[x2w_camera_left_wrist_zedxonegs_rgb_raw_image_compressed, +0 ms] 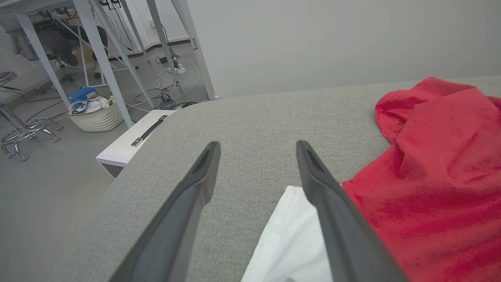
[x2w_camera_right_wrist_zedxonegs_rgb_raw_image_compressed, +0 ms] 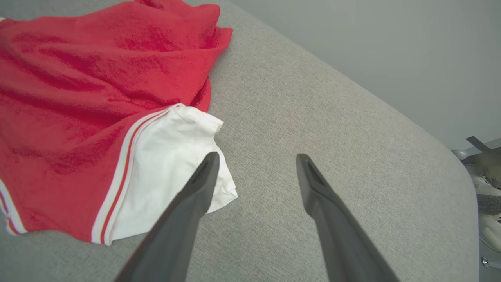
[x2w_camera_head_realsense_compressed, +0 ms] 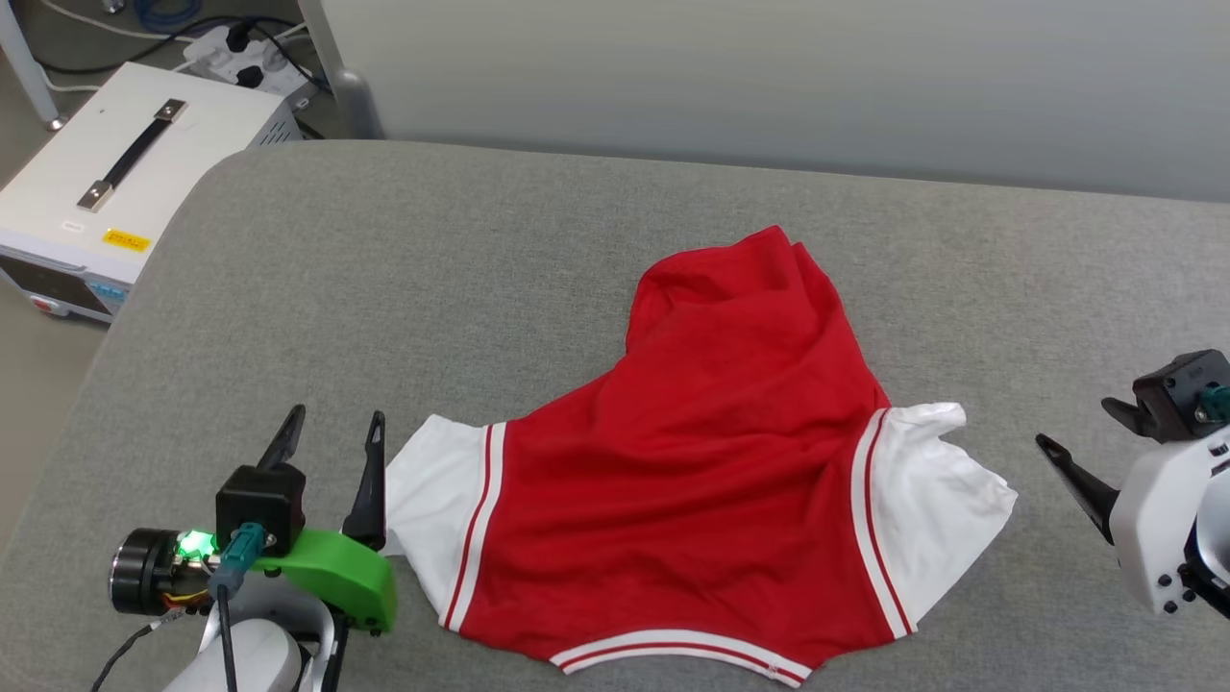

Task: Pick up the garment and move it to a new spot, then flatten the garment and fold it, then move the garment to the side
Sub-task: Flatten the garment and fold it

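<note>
The garment (x2w_camera_head_realsense_compressed: pixel 711 461) is a red shirt with white sleeves and red-white striped trim, lying rumpled on the grey padded table (x2w_camera_head_realsense_compressed: pixel 480 250), collar edge toward me and lower part bunched at the far end. My left gripper (x2w_camera_head_realsense_compressed: pixel 332 428) stands open just left of the white left sleeve (x2w_camera_left_wrist_zedxonegs_rgb_raw_image_compressed: pixel 291 243), with the sleeve's edge lying under its right finger (x2w_camera_left_wrist_zedxonegs_rgb_raw_image_compressed: pixel 332 211). At the right edge, my right gripper (x2w_camera_head_realsense_compressed: pixel 1086 437) is open too, clear of the right sleeve (x2w_camera_right_wrist_zedxonegs_rgb_raw_image_compressed: pixel 164 172), nothing between its fingers. The lettering is hidden.
A white case with a black handle (x2w_camera_head_realsense_compressed: pixel 125 163) stands on the floor off the table's far left corner. A grey wall (x2w_camera_head_realsense_compressed: pixel 769 77) runs behind the table. Table legs, cables and a wicker basket (x2w_camera_left_wrist_zedxonegs_rgb_raw_image_compressed: pixel 96 115) sit on the floor to the left.
</note>
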Controlling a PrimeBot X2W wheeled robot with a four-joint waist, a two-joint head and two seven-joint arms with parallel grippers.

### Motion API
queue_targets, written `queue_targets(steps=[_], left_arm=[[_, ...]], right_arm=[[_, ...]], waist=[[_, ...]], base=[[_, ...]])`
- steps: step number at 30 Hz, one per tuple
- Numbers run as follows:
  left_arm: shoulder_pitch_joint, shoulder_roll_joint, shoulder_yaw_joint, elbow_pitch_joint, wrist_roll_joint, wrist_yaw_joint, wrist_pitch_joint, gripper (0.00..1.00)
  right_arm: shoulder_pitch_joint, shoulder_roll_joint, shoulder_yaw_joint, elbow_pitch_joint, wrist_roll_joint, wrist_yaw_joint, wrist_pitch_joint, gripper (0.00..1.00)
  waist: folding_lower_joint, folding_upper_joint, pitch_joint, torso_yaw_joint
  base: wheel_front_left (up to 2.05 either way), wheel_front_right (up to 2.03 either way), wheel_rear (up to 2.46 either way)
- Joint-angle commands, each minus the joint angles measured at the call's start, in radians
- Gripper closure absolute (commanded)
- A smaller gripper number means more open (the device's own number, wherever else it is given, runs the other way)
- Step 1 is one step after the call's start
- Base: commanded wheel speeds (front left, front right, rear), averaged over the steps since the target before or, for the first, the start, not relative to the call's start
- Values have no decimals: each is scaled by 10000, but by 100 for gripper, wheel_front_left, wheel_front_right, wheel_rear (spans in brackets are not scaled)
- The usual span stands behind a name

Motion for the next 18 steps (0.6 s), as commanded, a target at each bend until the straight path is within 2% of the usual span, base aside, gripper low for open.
queue_targets(steps=[1, 4, 9, 13, 18], left_arm=[[271, -162, 259, -158, 308, 79, -54, 0], [542, -542, 969, -575, 948, 65, -56, 0], [805, -1269, 1903, -1227, 1828, -262, -57, 0], [995, -1955, 2491, -1547, 2428, -686, -57, 0], [1069, -2683, 3116, -1542, 3020, -1252, -58, 0]], right_arm=[[-303, -214, 233, -18, 383, -7, 465, 0], [-733, -763, 925, 161, 1152, -7, 1669, 0], [-1468, -1085, 1875, 682, 1825, -7, 2593, 0], [-2044, -995, 2656, 1409, 1962, -7, 2644, 0], [-2706, -545, 3701, 2676, 1822, -7, 2211, 0]], waist=[[0, 0, 246, 174], [0, 0, 523, 324], [0, 0, 999, 565], [0, 0, 1368, 726], [0, 0, 1748, 870]], base=[[0, 0, 0], [0, 0, 0], [0, 0, 0], [0, 0, 0], [0, 0, 0]])
